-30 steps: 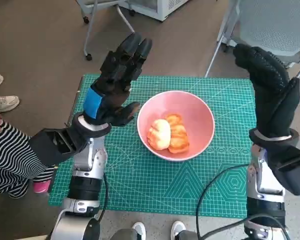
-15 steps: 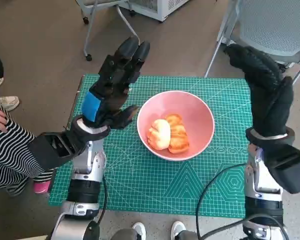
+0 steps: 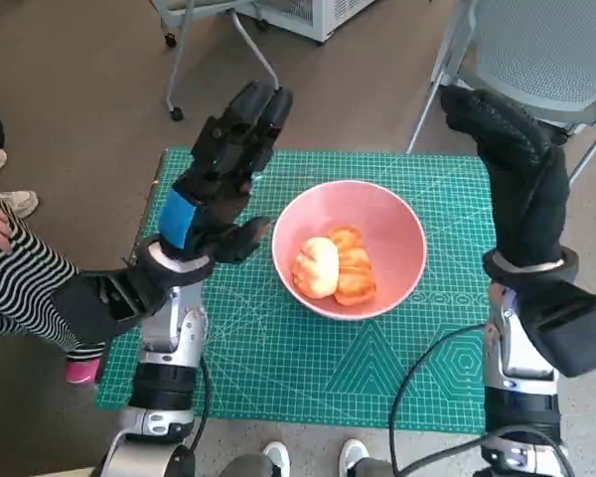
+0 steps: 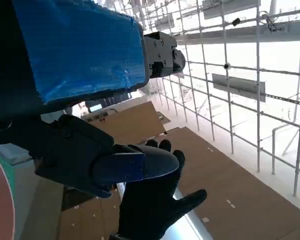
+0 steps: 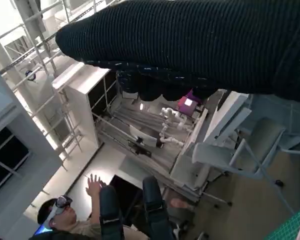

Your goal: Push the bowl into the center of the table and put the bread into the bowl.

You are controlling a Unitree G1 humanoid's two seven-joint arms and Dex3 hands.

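In the head view, the pink bowl sat near the middle of the table, on its green cutting mat, with the bread lying inside it on the near-left part of the bowl's floor. The left hand was raised over the table's far-left area, just left of the bowl and clear of it, its fingers stretched out and apart and holding nothing. The right hand was lifted over the table's far-right corner, to the right of the bowl, its gloved fingers extended and empty. A grey mesh chair stood on the floor beyond the right hand, and a person in striped clothing sat at the left edge. In the left wrist view, the blue-taped back of the left hand filled much of the picture, its black fingers loose around nothing, and the right hand showed beyond it with spread fingers, against a ceiling of white bars. In the right wrist view, the glove ran as a dark band, its fingers hardly visible, and a person with one palm lifted sat near a chair.
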